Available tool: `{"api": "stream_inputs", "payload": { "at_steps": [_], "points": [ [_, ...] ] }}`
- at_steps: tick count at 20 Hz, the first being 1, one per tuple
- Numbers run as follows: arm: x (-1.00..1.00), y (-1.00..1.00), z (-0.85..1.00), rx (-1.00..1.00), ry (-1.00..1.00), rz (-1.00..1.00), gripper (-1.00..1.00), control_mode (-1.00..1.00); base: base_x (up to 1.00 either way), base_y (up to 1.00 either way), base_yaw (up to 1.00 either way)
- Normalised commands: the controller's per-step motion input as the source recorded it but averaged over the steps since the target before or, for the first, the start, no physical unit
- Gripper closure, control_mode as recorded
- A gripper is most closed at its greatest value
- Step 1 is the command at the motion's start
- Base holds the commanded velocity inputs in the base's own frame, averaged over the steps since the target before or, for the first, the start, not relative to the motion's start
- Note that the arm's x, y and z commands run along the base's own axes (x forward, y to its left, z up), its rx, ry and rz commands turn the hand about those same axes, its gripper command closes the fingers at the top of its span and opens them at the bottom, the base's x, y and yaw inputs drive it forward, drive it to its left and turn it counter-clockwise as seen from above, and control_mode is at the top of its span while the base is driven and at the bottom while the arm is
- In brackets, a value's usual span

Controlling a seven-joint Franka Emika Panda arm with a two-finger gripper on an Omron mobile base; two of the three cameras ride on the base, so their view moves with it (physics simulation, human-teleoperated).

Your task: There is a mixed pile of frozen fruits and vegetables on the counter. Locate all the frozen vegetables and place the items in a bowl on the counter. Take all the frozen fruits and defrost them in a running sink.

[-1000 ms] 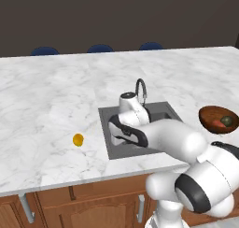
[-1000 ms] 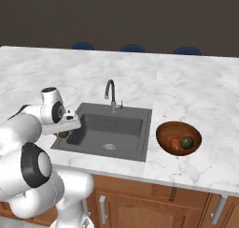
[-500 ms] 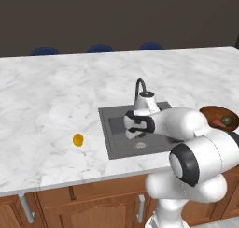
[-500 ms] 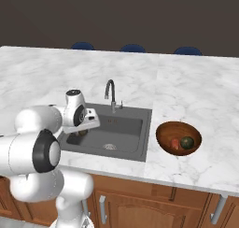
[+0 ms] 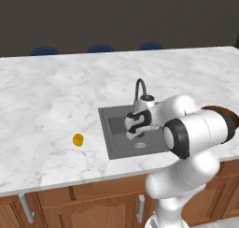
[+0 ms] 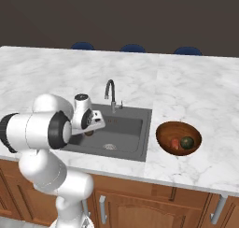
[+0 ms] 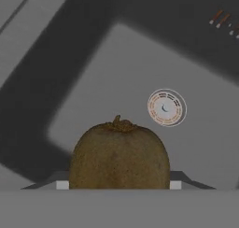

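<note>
Change: the arm has swung from the sink's (image 5: pixel 135 136) left edge to over its basin.
Gripper (image 5: pixel 136 132): jaws clenched on the olive-brown fruit (image 7: pixel 119 155).
Fruit's place: hanging above the basin, left of the drain (image 7: pixel 166 108).
Task meaning: ready to release; yellow-orange fruit (image 5: pixel 78 139) waits on the counter (image 5: pixel 51 101).

A kitchen: marble counter (image 5: pixel 56 91) with sink (image 5: pixel 116 138), faucet (image 6: pixel 110 92) and wooden cabinets (image 5: pixel 93 206).
</note>
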Motion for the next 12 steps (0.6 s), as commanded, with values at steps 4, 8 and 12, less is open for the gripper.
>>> {"api": "stream_inputs", "payload": {
  "at_steps": [4,8,12],
  "points": [
    [0.52,0.0,-0.15,0.0,0.05,0.0,1.0,-1.0,0.0,0.0,0.0],
    [0.26,0.0,-0.13,0.0,0.03,0.0,1.0,-1.0,0.0,0.0,0.0],
    [0.35,0.05,-0.28,0.0,0.03,0.0,1.0,-1.0,0.0,0.0,0.0]
  ]
}}
